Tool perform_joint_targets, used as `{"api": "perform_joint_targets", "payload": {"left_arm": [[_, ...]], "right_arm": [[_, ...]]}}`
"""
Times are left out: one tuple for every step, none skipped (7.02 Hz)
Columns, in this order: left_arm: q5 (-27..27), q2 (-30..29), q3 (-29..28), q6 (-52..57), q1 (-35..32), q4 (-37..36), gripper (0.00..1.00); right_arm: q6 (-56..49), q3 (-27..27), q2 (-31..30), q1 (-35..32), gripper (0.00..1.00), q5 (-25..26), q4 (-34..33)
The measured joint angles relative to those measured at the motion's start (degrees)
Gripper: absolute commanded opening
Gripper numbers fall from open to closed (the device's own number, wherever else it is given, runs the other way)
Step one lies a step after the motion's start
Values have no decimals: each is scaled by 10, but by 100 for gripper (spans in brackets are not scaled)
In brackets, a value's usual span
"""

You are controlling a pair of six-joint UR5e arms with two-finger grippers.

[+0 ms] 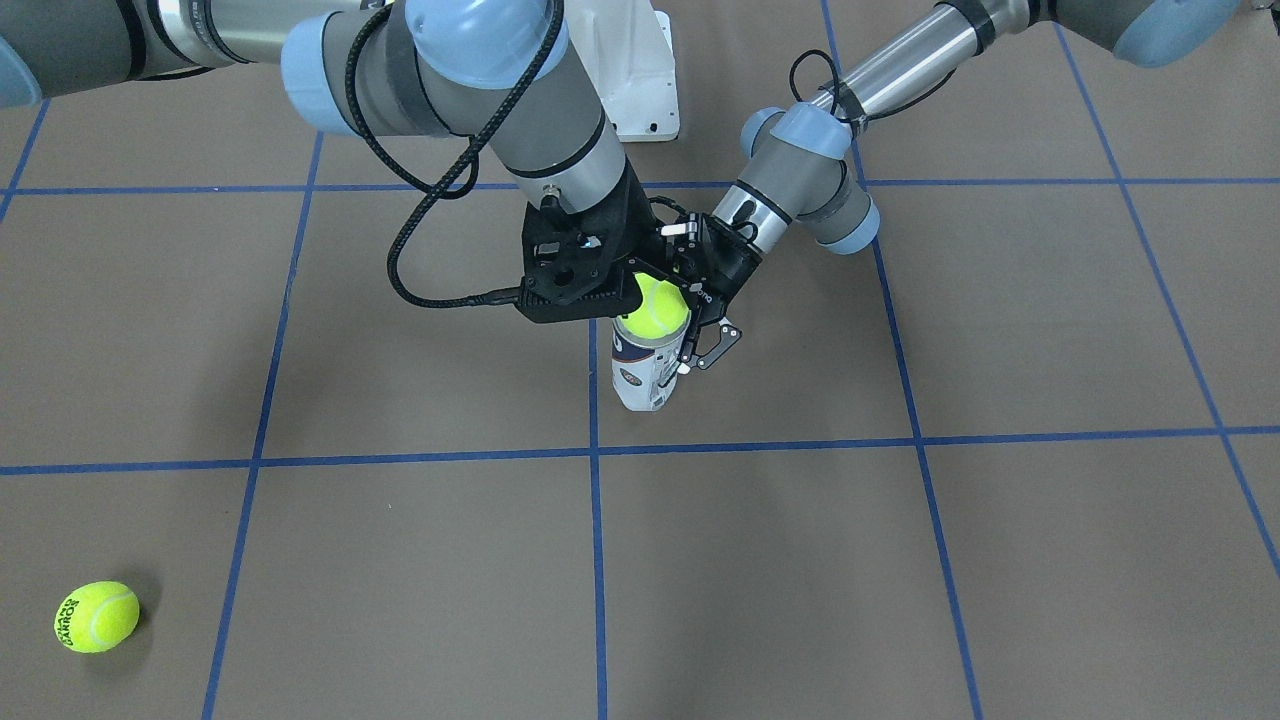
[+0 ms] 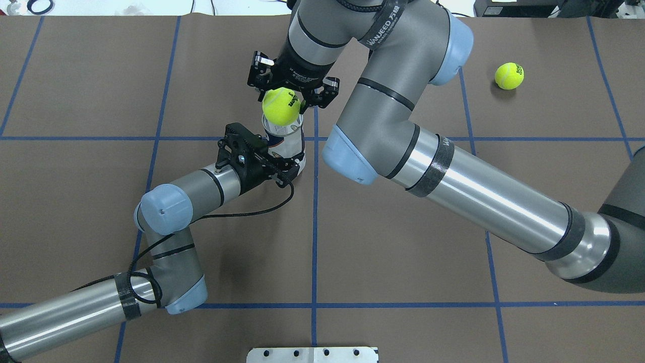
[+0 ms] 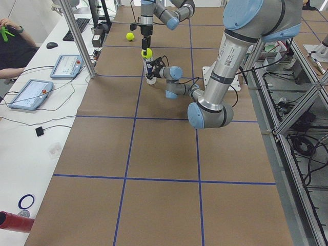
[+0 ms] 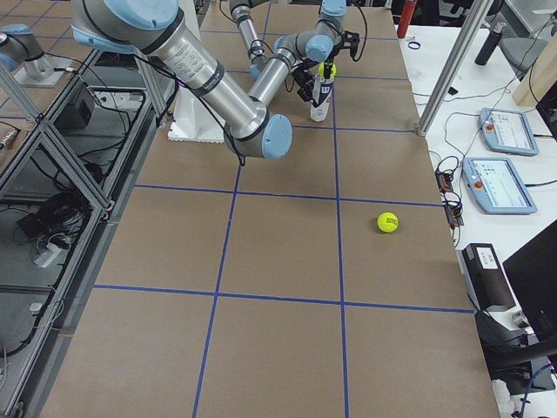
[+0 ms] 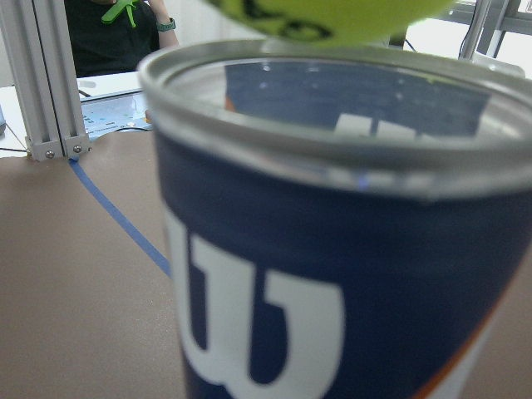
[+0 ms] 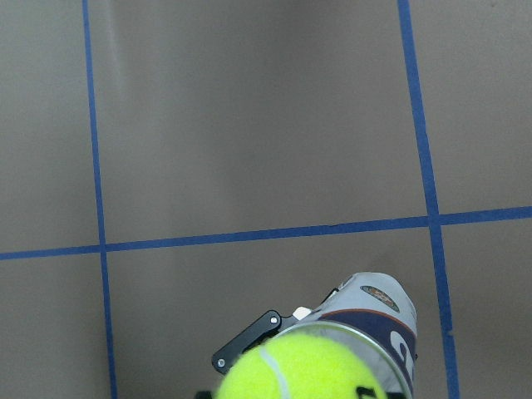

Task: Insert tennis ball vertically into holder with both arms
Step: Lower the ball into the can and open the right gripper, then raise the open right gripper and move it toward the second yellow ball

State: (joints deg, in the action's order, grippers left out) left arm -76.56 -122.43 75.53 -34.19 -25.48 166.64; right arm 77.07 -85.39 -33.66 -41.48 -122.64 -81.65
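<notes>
"Can you read anything from where you stand?"
"A big white 'W' on the navy label of the holder. The strap round the right arm says 'WANJEED'."
"And the balls?"
"There's black print on the held tennis ball and on the loose ball, but it's too small to make out."

— What sort of place are we looking at?
— A robotics lab. Blue tape is gridding the brown table. Two pendants are lying on a white bench beside the table, a person is sitting there, and cables are trailing along the table's other side.
</notes>
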Motion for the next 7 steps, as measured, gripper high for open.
{"api": "perform_joint_targets", "payload": {"left_arm": [[0, 0, 0, 0, 0, 0, 67], [0, 0, 0, 0, 0, 0, 67], [0, 0, 0, 0, 0, 0, 67], [0, 0, 0, 0, 0, 0, 67], [0, 0, 0, 0, -1, 0, 67], [0, 0, 0, 1, -1, 0, 68], [0, 0, 0, 1, -1, 0, 68]], "right_arm": [[2, -1, 0, 0, 99, 0, 0], [4, -2, -1, 0, 99, 0, 0], [4, -3, 0, 0, 99, 0, 0], [4, -6, -1, 0, 99, 1, 0], [2, -11, -7, -1, 99, 7, 0], [-7, -19, -22, -5, 99, 20, 0], [-37, -27, -45, -17, 99, 32, -1]]}}
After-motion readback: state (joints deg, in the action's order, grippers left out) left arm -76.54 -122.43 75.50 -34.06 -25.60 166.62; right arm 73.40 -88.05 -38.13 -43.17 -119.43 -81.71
